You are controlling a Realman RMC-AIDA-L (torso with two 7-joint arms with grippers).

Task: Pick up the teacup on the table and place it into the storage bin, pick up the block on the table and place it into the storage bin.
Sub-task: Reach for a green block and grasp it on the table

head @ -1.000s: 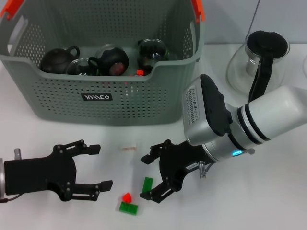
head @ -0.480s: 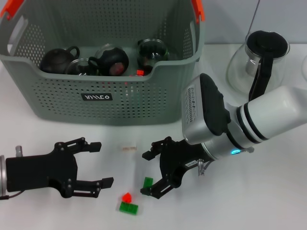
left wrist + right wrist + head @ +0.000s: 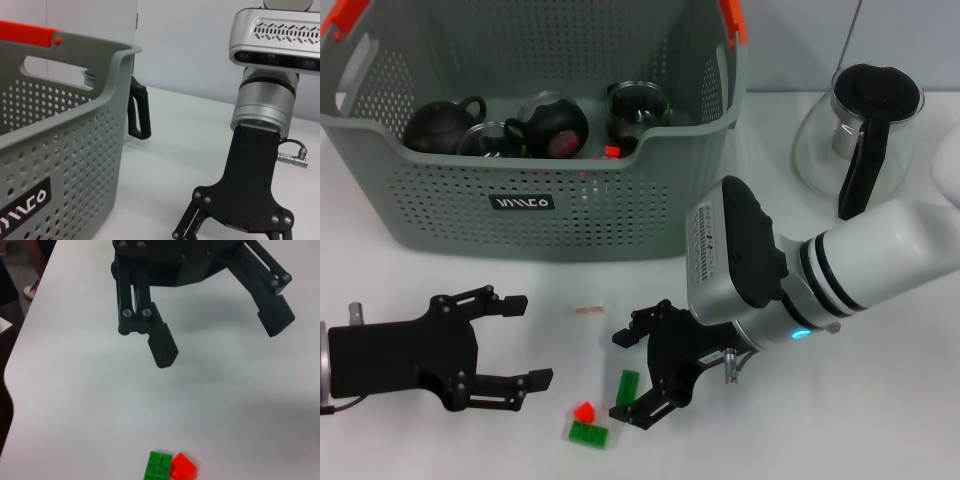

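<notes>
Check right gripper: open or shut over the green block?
Open. In the head view the right gripper has its fingers spread apart, one on each side of the small green block lying on the table; neither finger visibly clamps it.

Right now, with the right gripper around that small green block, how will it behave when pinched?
The green block looks like rigid plastic, so probably stiff and light. It is tiny between the open right gripper, so it may twist or skid on the smooth table. Flat-sided, so unlikely to roll.

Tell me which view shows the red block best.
The right wrist view: the red block sits unobstructed beside a green block. The head view shows it small, left of the right gripper. The left wrist view misses it.
</notes>
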